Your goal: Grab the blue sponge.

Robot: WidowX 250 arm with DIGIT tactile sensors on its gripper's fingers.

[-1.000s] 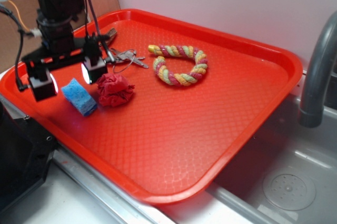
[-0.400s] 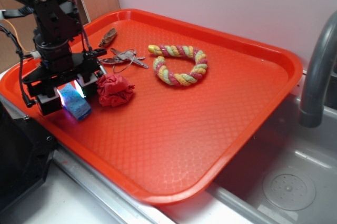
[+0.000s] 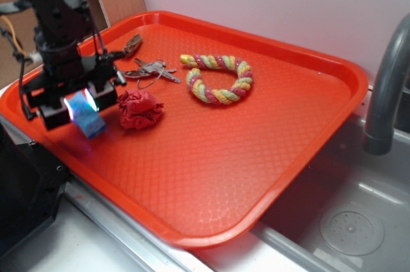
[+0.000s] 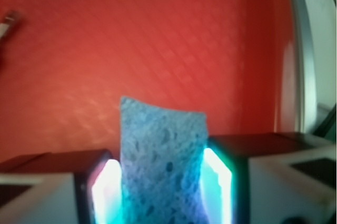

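- Gripper [image 3: 78, 102] pads are clamped against both sides of the blue sponge [image 3: 85, 113].
- Sponge sits near the tray's [image 3: 295, 176] left edge, just beside the red cloth wad [image 3: 139, 108]; whether it is lifted clear is uncertain.
- Grasp appears made; only secure lifting remains.

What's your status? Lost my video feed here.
Pincer shut on sponge, pads on both sides. Sponge is near left edge of tray, beside red cloth; can't tell whether it's lifted clear. Nothing in the way.
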